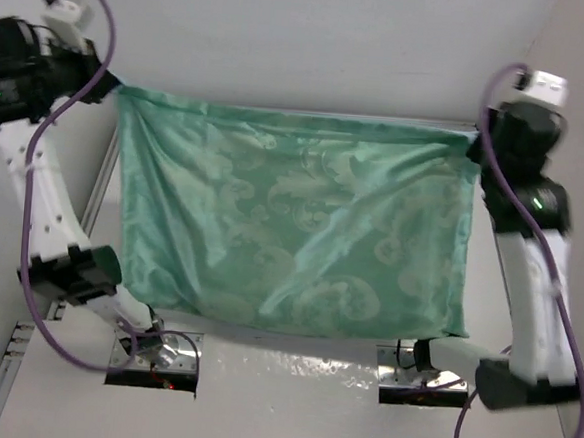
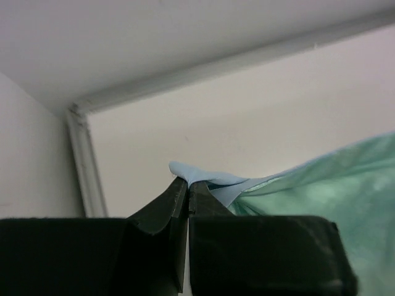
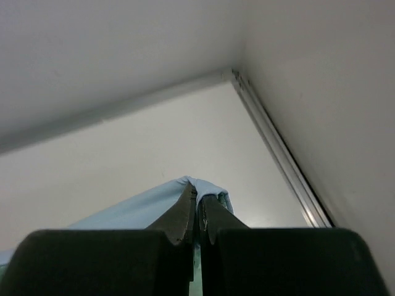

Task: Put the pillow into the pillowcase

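Note:
The sea-green pillowcase (image 1: pixel 292 224) with its leafy pattern hangs stretched between my two grippers, held up above the table. My left gripper (image 1: pixel 116 88) is shut on its far left corner; in the left wrist view the gripper (image 2: pixel 187 182) pinches a light blue fold of the pillowcase (image 2: pixel 321 185). My right gripper (image 1: pixel 475 140) is shut on the far right corner; in the right wrist view the gripper (image 3: pixel 199 196) clamps the light blue side of the pillowcase (image 3: pixel 136 209). The pillow is out of view.
The white table (image 1: pixel 290 389) lies under the cloth. A metal frame rail (image 1: pixel 103 171) runs along the left edge. White walls stand behind and to the right. The arm bases (image 1: pixel 152 355) sit at the near edge.

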{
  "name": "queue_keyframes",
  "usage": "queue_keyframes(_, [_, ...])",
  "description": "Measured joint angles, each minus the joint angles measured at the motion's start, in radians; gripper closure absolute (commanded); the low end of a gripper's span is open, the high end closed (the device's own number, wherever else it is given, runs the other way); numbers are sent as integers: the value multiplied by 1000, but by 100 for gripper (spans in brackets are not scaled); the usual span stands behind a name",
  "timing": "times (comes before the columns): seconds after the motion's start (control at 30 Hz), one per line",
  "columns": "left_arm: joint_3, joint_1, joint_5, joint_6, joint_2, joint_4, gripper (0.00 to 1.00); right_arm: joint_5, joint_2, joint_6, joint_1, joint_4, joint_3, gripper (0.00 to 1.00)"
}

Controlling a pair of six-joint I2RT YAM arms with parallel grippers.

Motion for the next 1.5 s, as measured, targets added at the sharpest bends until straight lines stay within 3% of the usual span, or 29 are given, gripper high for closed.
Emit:
queue_keyframes(0.13, [-146, -89, -83, -10, 220, 55, 100, -1, 294, 2, -1, 110, -56, 100])
queue_keyframes(0.27, [-31, -106, -183, -73, 572, 114, 100, -15, 677, 13, -2, 164, 90, 98])
queue_keyframes(0.33, [87, -106, -225, -111, 746, 150, 100, 2, 932, 21, 0, 148, 344, 80])
queue_keyframes(0.37, [126, -106, -251, -133, 810, 187, 100, 19, 1044, 25, 0, 194, 463, 42])
queue_keyframes(0.4, [144, -106, -284, -155, 862, 233, 86, 49, 1168, 28, 0, 205, 606, 23])
queue_keyframes(0.43, [144, -105, -320, -175, 897, 275, 73, 79, 1260, 24, -2, 240, 708, 11])
queue_keyframes(0.47, [140, -103, -351, -193, 919, 314, 56, 111, 1325, 21, -4, 287, 760, 3])
queue_keyframes(0.5, [135, -101, -385, -207, 935, 357, 31, 145, 1357, 16, -8, 330, 753, 1])
queue_keyframes(0.53, [136, -100, -422, -225, 948, 388, 22, 175, 1360, 9, -10, 373, 697, 1])
queue_keyframes(0.6, [170, -99, -486, -251, 968, 433, 5, 228, 1358, 5, -16, 413, 617, 1])
queue_keyframes(0.73, [218, -99, -569, -258, 964, 503, 0, 259, 1325, -1, -26, 394, 563, 1])
queue_keyframes(0.83, [144, -99, -589, -246, 891, 511, 0, 180, 1181, -16, -34, 309, 486, 1])
queue_keyframes(1.03, [-135, -99, -540, -133, 613, 394, 0, -86, 592, -8, -33, 195, 25, 1])
queue_keyframes(1.2, [-352, -99, -495, -8, 398, 287, 0, -107, 190, 134, -29, 204, -415, 1])
queue_keyframes(1.37, [-669, -99, -505, 48, 265, 270, 0, -54, 42, 254, -31, 156, -745, 1])
queue_keyframes(1.5, [-862, -99, -520, 56, 226, 269, 0, -25, -38, 302, -31, 113, -827, 1])
